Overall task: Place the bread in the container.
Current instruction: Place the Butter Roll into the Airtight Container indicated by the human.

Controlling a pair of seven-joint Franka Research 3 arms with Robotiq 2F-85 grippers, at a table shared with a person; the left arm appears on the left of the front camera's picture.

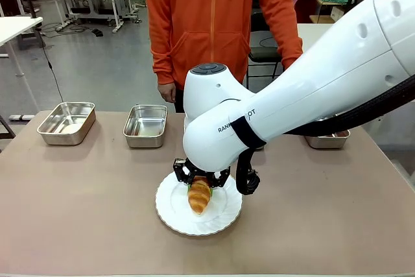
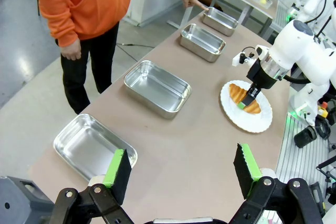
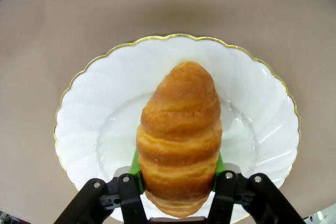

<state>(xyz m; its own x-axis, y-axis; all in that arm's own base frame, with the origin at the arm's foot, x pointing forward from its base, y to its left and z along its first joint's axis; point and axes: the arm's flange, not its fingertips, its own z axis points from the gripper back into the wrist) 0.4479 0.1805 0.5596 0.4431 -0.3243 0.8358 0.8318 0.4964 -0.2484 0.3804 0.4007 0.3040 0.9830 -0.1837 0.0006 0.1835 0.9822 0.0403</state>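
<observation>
Right tool [image 3: 178, 182] pinches ridged croissant [image 3: 179, 135] (scalloped plate [image 3: 94, 129]).

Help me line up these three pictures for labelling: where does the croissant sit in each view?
Front view: the croissant lies low and centre, on the white plate, between the right gripper's fingers.
Left wrist view: right of centre, far across the table, croissant on the plate.
Right wrist view: croissant centre, rising from the bottom edge between the green pads.
Shared landmark: the scalloped plate.
</observation>
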